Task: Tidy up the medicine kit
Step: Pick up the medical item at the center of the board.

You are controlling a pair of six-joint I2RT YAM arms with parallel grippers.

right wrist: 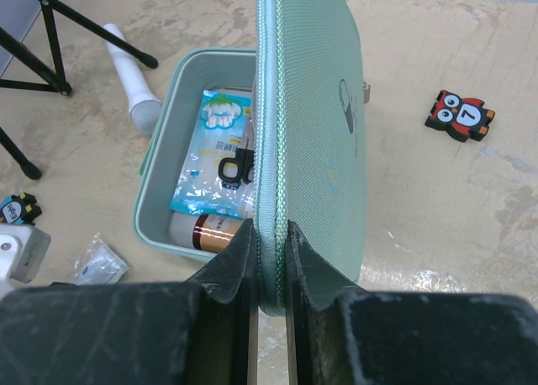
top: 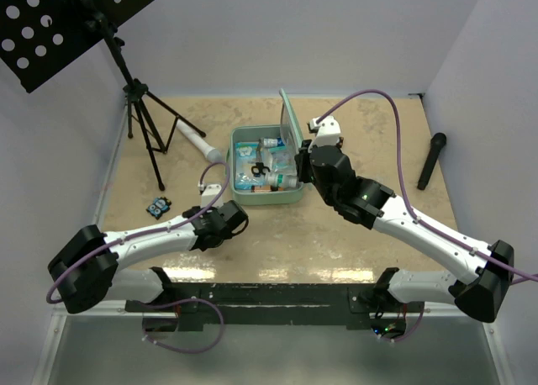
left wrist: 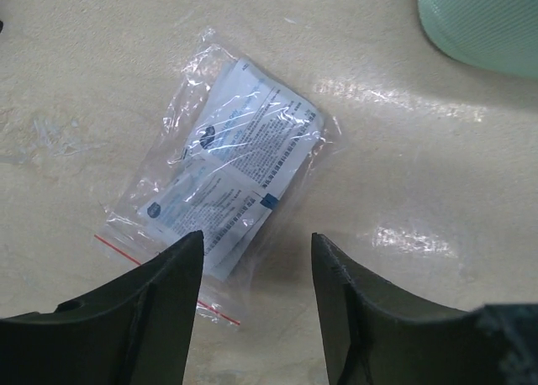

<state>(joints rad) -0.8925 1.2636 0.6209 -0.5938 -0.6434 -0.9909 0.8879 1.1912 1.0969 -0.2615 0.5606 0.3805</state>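
Note:
The mint-green medicine kit (top: 267, 196) lies open in the middle of the table. Its lid (right wrist: 313, 108) stands upright, and my right gripper (right wrist: 269, 229) is shut on the lid's zip edge. The tray (right wrist: 160, 141) holds plastic packets (right wrist: 210, 150), black scissors (right wrist: 238, 165) and a brown bottle (right wrist: 214, 231). My left gripper (left wrist: 256, 238) is open and low over the table. A clear bag with white-and-blue packets (left wrist: 235, 166) lies flat just ahead of its fingertips, not held. A corner of the kit (left wrist: 487, 23) shows at upper right of the left wrist view.
A black tripod stand (top: 147, 124) is at the back left with a white-and-grey cylinder (top: 200, 141) beside it. A small blue-and-black gadget (top: 159, 206) lies at the left, a black-and-red one (right wrist: 459, 116) right of the lid, and a black microphone (top: 431, 160) at the far right.

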